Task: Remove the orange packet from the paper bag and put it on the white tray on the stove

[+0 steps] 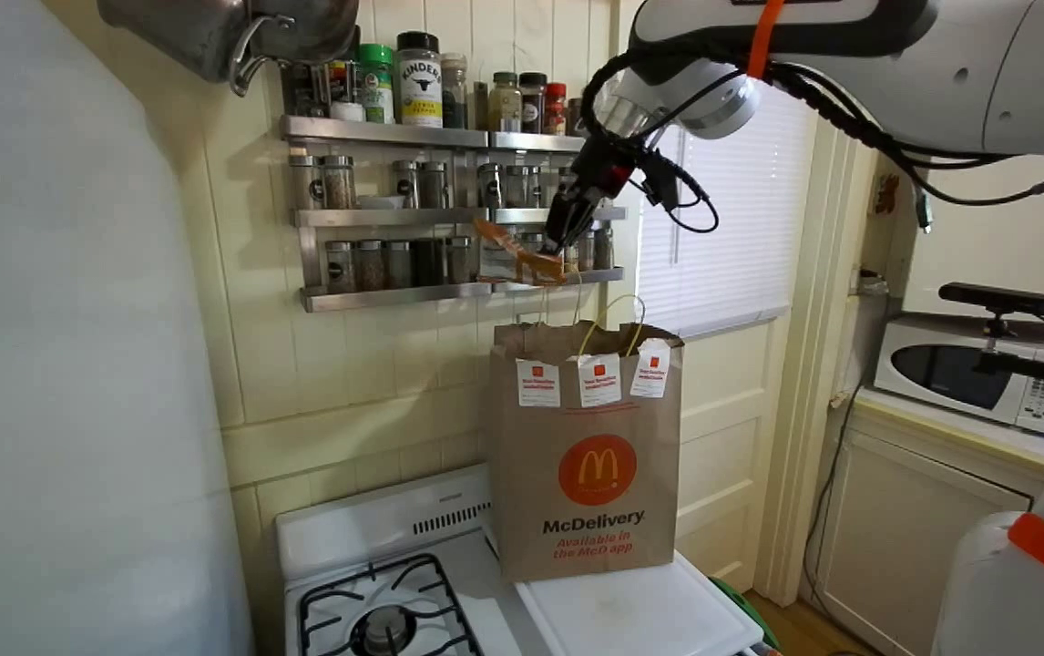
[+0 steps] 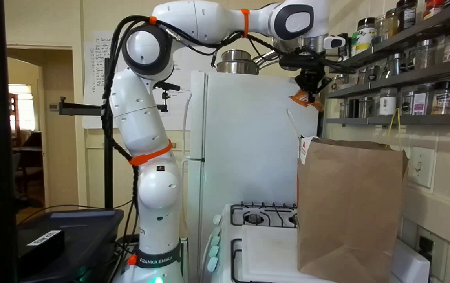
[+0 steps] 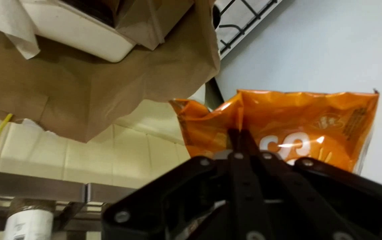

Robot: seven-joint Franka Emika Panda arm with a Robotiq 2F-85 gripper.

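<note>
One orange packet between fingers

The stove bears black grates and a white tray, the paper bag upright at the tray's back.

Below the gripper, the paper bag read "McDelivery" and "Available in the McD app"; the base band, "FRANKA EMIKA". Above the gripper, a jar showed "KINDERS". In its grip, the orange packet bore an "S".
</note>
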